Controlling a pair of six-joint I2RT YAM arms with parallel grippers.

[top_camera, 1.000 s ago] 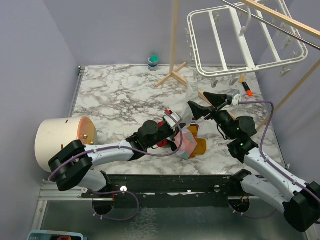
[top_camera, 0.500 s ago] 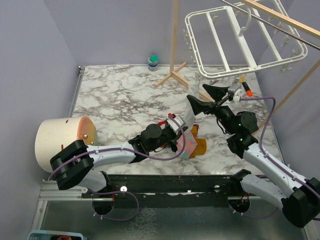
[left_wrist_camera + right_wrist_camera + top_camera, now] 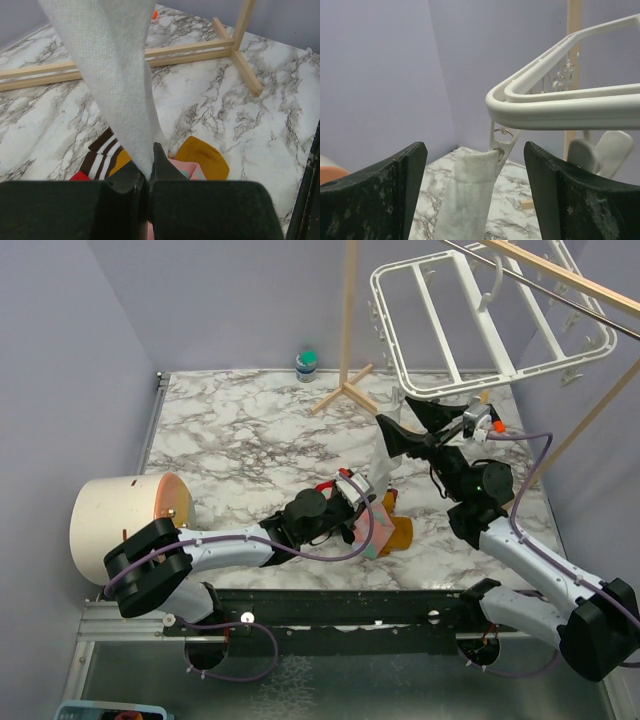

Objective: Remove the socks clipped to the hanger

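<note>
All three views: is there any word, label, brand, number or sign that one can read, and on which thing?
None can be read.
The small jar at the back of the table is too small to show any label.
The hanger and the grey sock show no writing.

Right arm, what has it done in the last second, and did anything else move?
The open right gripper moved up toward the hanger, now lined up on the clip holding the grey sock. The left gripper slid slightly rightward, shut on that sock's lower end. The loose socks on the table and the white tub stayed put.
</note>
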